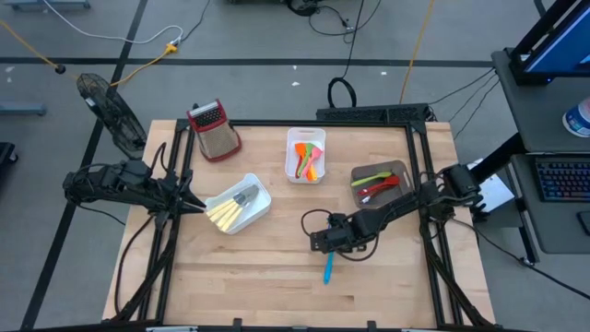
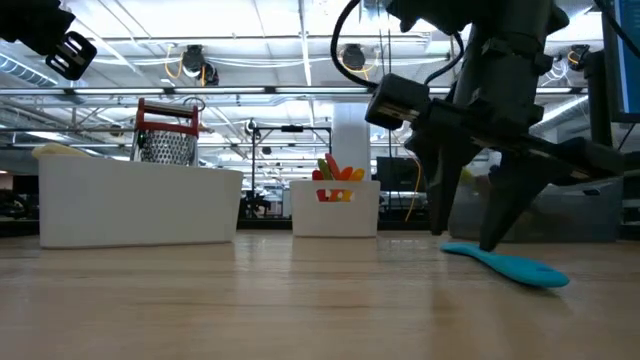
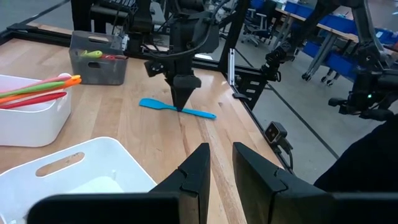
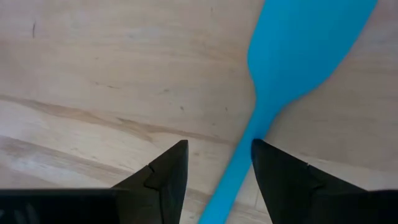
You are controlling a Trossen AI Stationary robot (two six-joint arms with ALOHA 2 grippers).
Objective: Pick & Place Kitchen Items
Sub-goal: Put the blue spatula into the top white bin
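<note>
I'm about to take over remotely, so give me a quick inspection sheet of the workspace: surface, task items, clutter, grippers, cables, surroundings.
Surface: wooden table, bare at the front.
Job's things: blue spatula flat on the table; yellow-handled cutlery in the tilted white bin; orange, pink and green utensils in the middle white bin; green and red utensils in the grey bin.
Clutter: box grater at the back left.
Grippers: right gripper open, low over the blue spatula, fingers either side of its handle; left gripper mostly closed, at the tilted white bin, empty.
Cables: yellow cable and black cable on the floor behind the table.
Surroundings: desk with keyboard to the right.
</note>
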